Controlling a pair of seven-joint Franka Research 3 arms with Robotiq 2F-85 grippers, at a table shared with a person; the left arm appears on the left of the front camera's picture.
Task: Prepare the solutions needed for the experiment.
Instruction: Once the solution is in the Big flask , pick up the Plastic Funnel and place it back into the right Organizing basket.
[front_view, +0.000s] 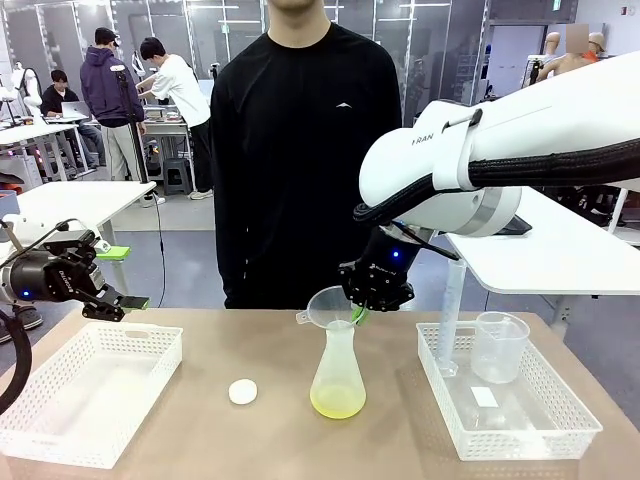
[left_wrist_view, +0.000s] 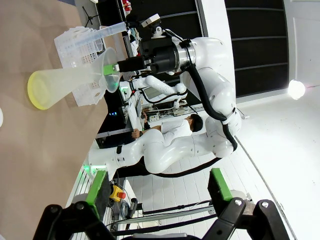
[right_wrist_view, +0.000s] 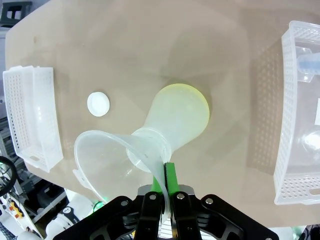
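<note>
A translucent conical flask stands mid-table with a shallow pale yellow-green solution at its bottom. A clear funnel sits in its neck. My right gripper is shut on the funnel's rim, as the right wrist view confirms, with the gripper pinching the funnel above the flask. My left gripper hangs open and empty over the left basket. In the left wrist view its green pads stand wide apart, and the flask lies far off.
A white cap lies on the table left of the flask. An empty white basket sits at the left. Another basket at the right holds a clear beaker. A person in black stands behind the far edge.
</note>
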